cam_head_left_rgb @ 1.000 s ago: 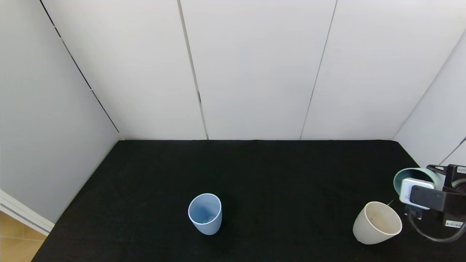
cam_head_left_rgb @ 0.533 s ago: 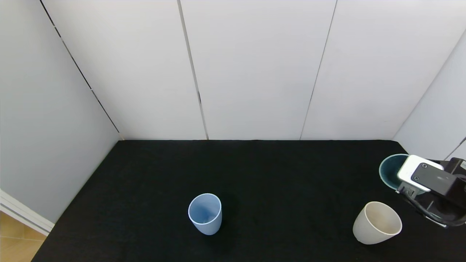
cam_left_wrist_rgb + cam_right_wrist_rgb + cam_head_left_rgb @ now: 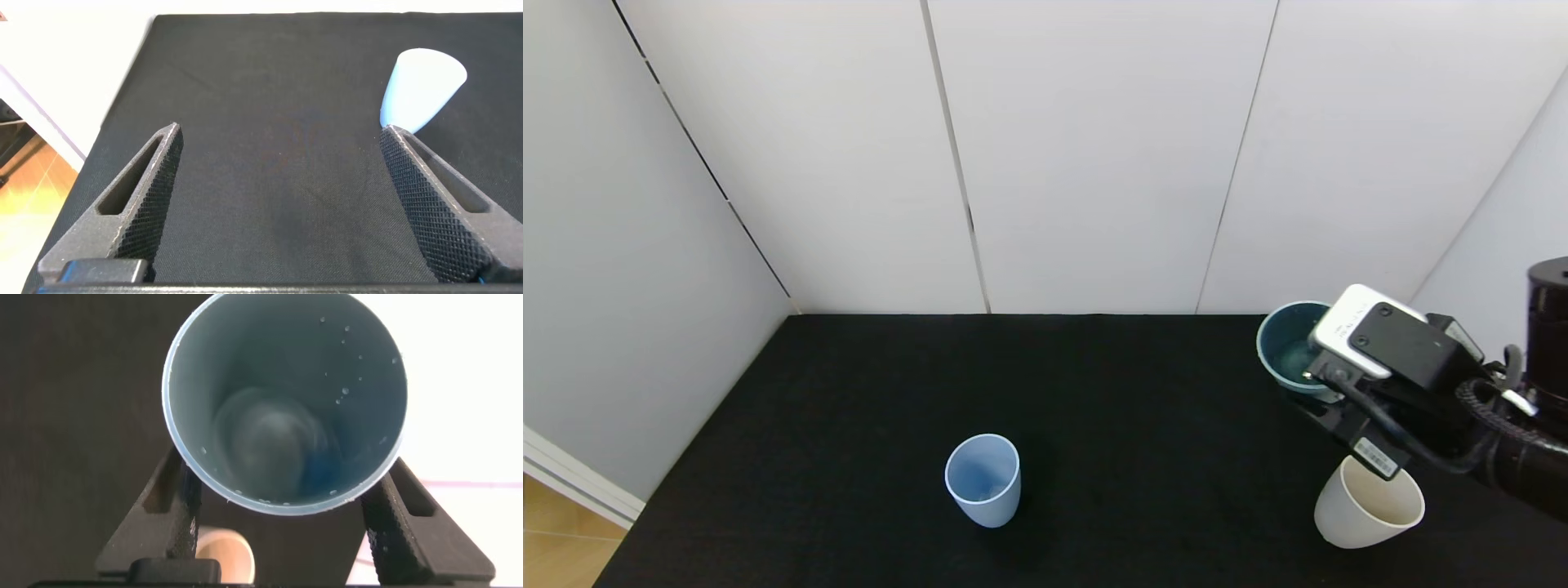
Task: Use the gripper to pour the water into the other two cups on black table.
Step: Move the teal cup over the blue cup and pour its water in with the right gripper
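My right gripper [image 3: 1311,380] is shut on the teal-green cup [image 3: 1288,346] and holds it above the black table [image 3: 1094,392], behind and left of the cream-white cup [image 3: 1368,506]. In the right wrist view the teal cup [image 3: 286,400] sits between both fingers [image 3: 176,510], with droplets on its inner wall and a glint of water [image 3: 274,445] at the bottom; the cream cup's rim [image 3: 225,557] shows below it. The light blue cup [image 3: 983,478] stands upright at front centre. My left gripper [image 3: 278,163] is open and empty over the table, with the blue cup [image 3: 421,86] beyond one finger.
White wall panels [image 3: 1094,155] close the table at the back and both sides. The table's left edge [image 3: 629,523] drops to a wooden floor. A black cable [image 3: 1388,441] hangs from the right wrist over the cream cup.
My right gripper has lifted the teal cup from its tilt over the cream cup, turned it more upright, and carried it up and to the left. The blue and cream cups have not moved.
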